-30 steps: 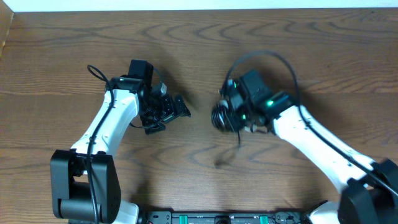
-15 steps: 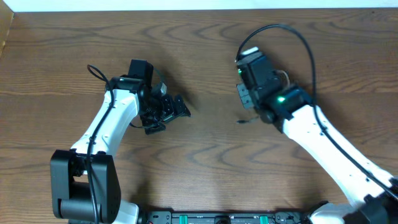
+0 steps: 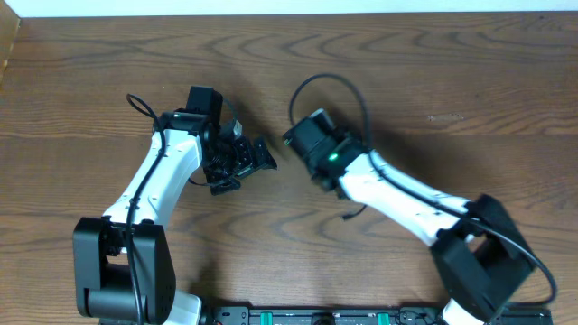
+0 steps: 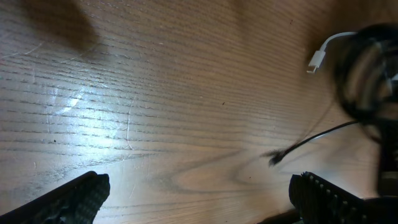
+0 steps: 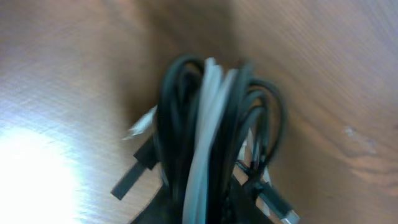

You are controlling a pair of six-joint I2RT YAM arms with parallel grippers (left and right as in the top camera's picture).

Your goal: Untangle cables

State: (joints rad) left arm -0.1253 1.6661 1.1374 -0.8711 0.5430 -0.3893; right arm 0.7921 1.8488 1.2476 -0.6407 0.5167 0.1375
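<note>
The cables [image 5: 211,137] are one coiled bundle of black cords with a white cord through the middle. The bundle is lifted off the table, and my right gripper [image 5: 205,214] is starting to open at its lower part. Plug ends stick out at both sides. In the overhead view the right gripper [image 3: 298,144] sits just right of my left gripper [image 3: 250,171], and a loose black cord end [image 3: 348,215] hangs below the arm. The left gripper [image 4: 199,199] is wide open and holds nothing. From the left wrist, the bundle [image 4: 367,74] is a blur at top right, with a white plug [image 4: 317,61].
The brown wooden table [image 3: 470,81] extends all round. A thick black arm cable [image 3: 348,86] loops above the right wrist. The table's left edge [image 3: 7,54] is at far left. A black plug end [image 4: 277,158] hangs ahead of the left gripper's right finger.
The right arm swung up and right with the bundle, then came back left, close to the left gripper. The left arm has not moved.
</note>
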